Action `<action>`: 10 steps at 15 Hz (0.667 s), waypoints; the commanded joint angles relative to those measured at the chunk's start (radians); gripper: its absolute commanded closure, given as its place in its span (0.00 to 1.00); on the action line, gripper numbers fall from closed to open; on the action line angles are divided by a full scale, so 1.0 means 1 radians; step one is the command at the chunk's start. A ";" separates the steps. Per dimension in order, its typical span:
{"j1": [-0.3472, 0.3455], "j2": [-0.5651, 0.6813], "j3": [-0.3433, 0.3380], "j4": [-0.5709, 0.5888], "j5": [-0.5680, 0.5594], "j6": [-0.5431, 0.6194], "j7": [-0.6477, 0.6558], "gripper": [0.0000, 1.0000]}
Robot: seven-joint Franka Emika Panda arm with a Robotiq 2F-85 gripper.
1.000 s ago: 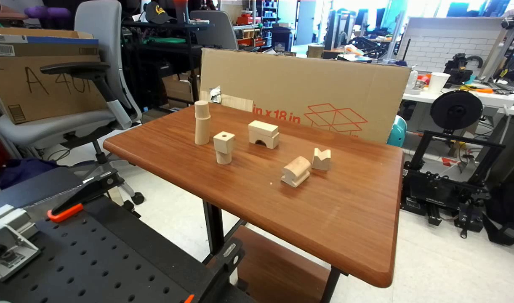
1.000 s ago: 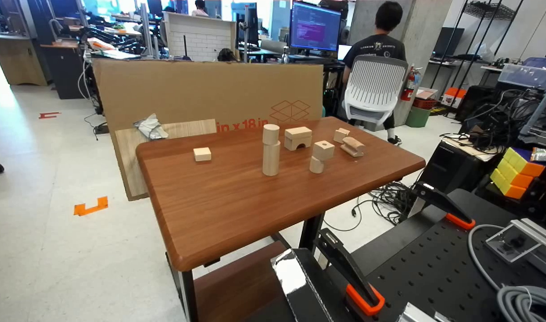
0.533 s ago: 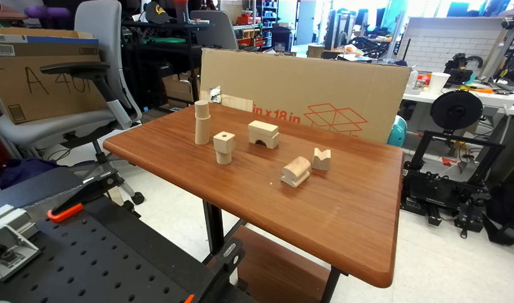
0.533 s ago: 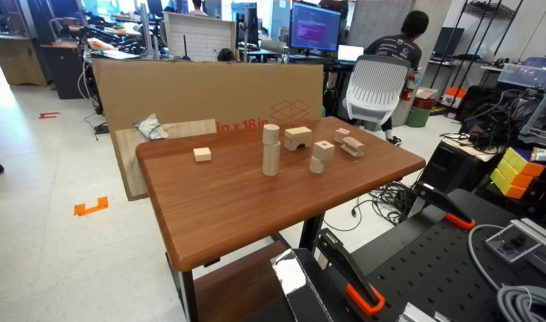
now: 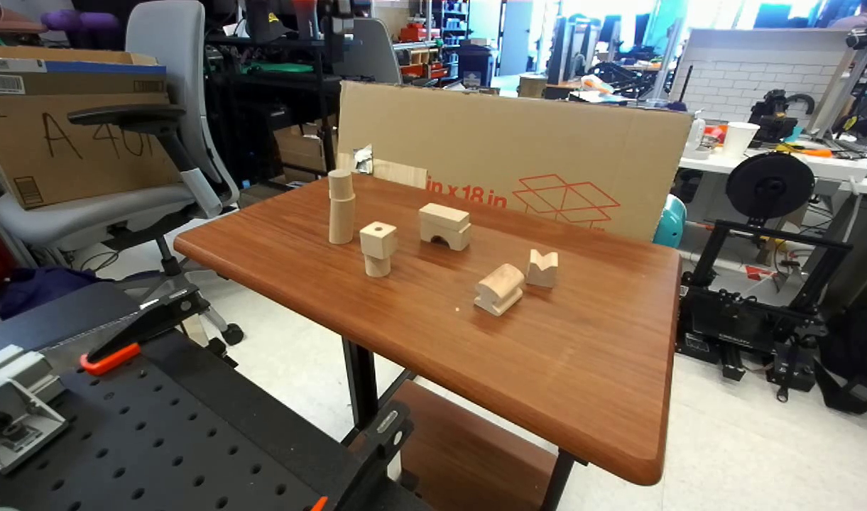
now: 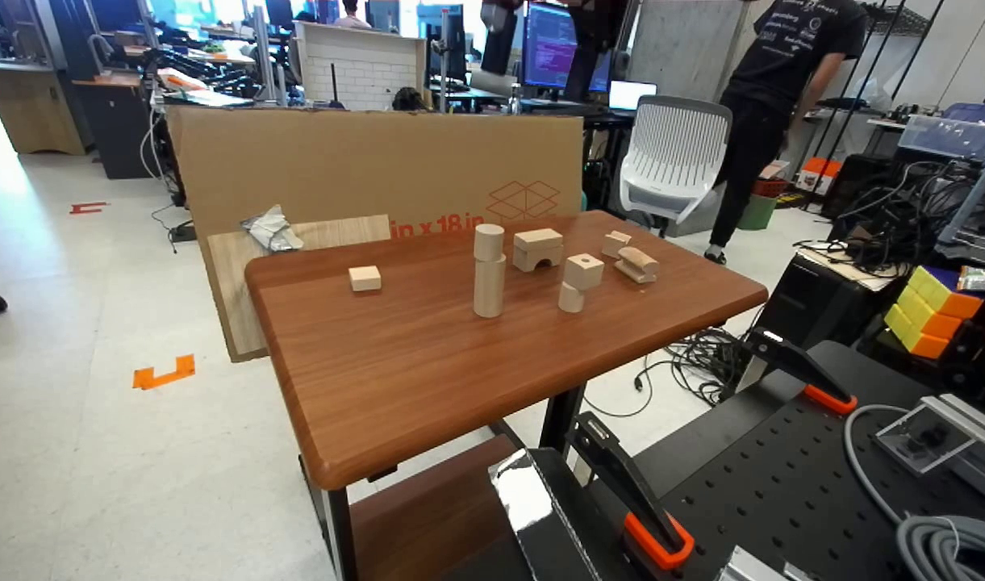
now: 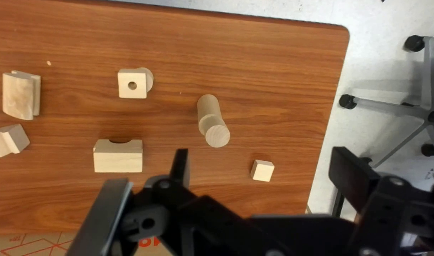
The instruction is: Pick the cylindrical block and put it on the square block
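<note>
Smooth brown cardboard [image 5: 547,135] stands upright behind the desk [image 5: 575,369] in both exterior views, its red print [image 5: 466,195] reading "in x 18 in" beside the line drawing [image 5: 566,200] of an open box. On a grey chair [image 5: 165,42] sits a carton [image 5: 71,170] bearing a barcode label [image 5: 2,84] and a handwritten "A 4", the strokes after it hard to read.

Reddish wood grain runs along the desk, which has thick edges and rounded corners. Every block on it is pale, unpainted wood. The cylindrical block [image 6: 489,244] stands upright atop a taller cylinder [image 6: 489,288] of the same wood. Near that pair, the square block [image 5: 376,245], a cube with a round hole in its top, rests off-centre on a short cylinder [image 5: 378,267]. Farther along, a rectangular block [image 5: 444,215] lies on an arch block [image 5: 463,240], and a V-notched block [image 5: 542,271] is just beside a round-topped, grooved block [image 5: 500,289]. A low, flat block [image 6: 365,280] lies well apart from the taller cylinder, near the desk's far edge.

Black fingers [image 7: 352,177] are spread wide in the wrist view and have hold of nothing; in an exterior view they hang in front of a monitor [image 6: 550,60], well above the blocks. Between taller cylinder and square block runs a gap of desk, and a wide stretch of wood reaches from the taller cylinder to the near rounded corner.
</note>
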 commanded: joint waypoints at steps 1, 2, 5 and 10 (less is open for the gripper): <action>-0.006 0.099 0.016 0.034 -0.090 0.096 0.061 0.00; -0.006 0.125 0.014 0.038 -0.116 0.117 0.083 0.00; -0.001 0.184 0.007 0.051 -0.190 0.144 0.152 0.00; 0.014 0.286 -0.003 0.103 -0.259 0.152 0.240 0.00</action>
